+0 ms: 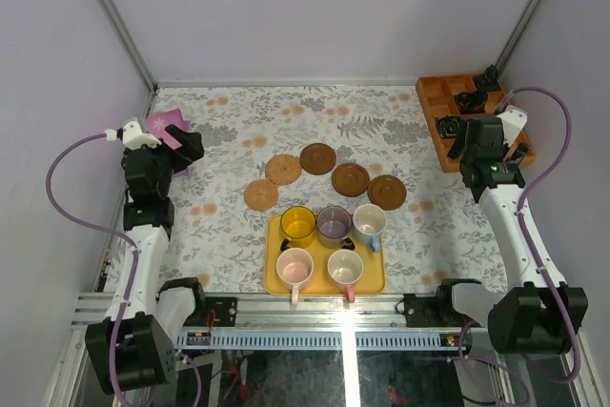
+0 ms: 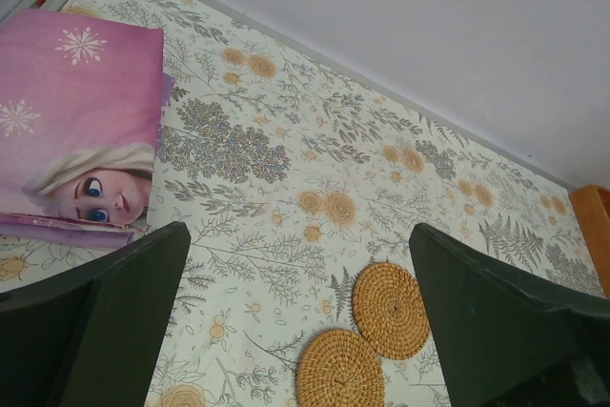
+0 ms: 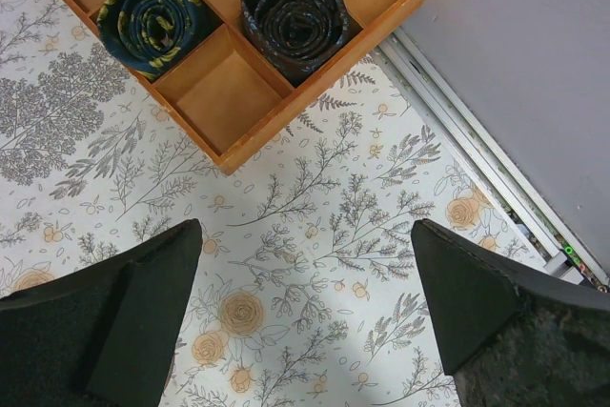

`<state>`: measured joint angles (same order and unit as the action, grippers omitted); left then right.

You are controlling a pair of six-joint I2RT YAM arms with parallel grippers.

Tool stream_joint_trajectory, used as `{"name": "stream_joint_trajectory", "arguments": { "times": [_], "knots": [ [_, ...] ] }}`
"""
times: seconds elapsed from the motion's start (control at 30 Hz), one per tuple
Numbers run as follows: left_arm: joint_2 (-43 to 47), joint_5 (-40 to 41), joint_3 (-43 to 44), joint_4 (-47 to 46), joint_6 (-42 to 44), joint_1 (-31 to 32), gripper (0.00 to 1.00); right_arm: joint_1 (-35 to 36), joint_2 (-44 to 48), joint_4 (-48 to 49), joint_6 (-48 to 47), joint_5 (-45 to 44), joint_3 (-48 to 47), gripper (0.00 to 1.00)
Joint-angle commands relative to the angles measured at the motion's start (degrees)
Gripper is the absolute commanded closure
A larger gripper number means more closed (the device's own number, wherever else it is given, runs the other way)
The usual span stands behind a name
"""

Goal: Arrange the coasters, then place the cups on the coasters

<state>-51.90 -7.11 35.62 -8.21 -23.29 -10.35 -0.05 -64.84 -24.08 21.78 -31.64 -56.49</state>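
Left hand [image 2: 297, 235] and right hand [image 3: 305, 231] hang released and empty, well apart from the five coasters [image 1: 350, 178] arced on the surface [image 1: 219, 235] behind the yellow tray [image 1: 270, 259], which holds five close-packed cups [image 1: 334, 224]. Risk: a hand reaching for one cup may tip its neighbour. The orange compartment tray [image 1: 434, 102] holds dark rolled cloths [image 3: 294, 2].

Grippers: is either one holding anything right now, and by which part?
Nothing is held. The left gripper and the right gripper both stand wide open and empty.

Woven tan coasters [image 2: 391, 310] look rough, the cups [image 1: 334, 226] glossy, the compartment tray [image 3: 229, 92] smooth matt wood.
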Motion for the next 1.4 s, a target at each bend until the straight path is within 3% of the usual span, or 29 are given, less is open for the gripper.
{"name": "stream_joint_trajectory", "arguments": {
  "times": [0.0, 0.27, 0.5, 0.7, 0.87, 1.0, 1.17, 1.3, 1.37],
  "knots": [
    [-0.43, -0.69, 1.55, -0.69, 1.03, -0.01, 0.00, 0.05, 0.39, -0.05, 0.55, -1.83, -1.09, 0.01],
    [-1.01, 1.32, 1.74, -0.29, -0.05, -0.02, 0.00, 0.05, -0.51, -0.54, 0.71, -1.91, -1.44, 0.01],
    [-2.79, 5.70, 1.98, -5.41, -8.46, 0.00, 0.00, 0.05, -2.07, -4.17, 4.11, -0.49, -5.15, 0.01],
    [-3.17, 6.65, 2.41, -6.21, -13.21, -0.01, 0.00, 0.03, 0.69, -1.24, -0.64, -0.26, -5.18, 0.01],
    [0.04, 4.02, -1.27, -11.08, -7.51, -0.02, 0.00, 0.05, 2.63, -0.67, -1.12, 0.07, -3.63, 0.01],
    [4.15, 2.15, -7.77, -19.63, -2.33, -0.02, 0.00, 0.05, 3.26, 0.19, 2.29, -6.31, -2.27, 0.01],
    [7.75, -0.49, -12.52, -26.07, -1.32, -0.02, 0.00, 0.05, 2.52, 0.38, -1.98, 2.54, -1.68, 0.01],
    [4.68, -7.36, -6.75, -15.03, 2.92, -0.04, 0.00, 0.05, -1.65, 0.44, -1.75, 10.05, -3.13, 0.01],
    [1.71, -6.43, -2.31, -8.11, 2.31, -0.02, 0.00, 0.05, -3.47, 0.34, -1.24, 11.65, -3.73, 0.01]
  ]
}}
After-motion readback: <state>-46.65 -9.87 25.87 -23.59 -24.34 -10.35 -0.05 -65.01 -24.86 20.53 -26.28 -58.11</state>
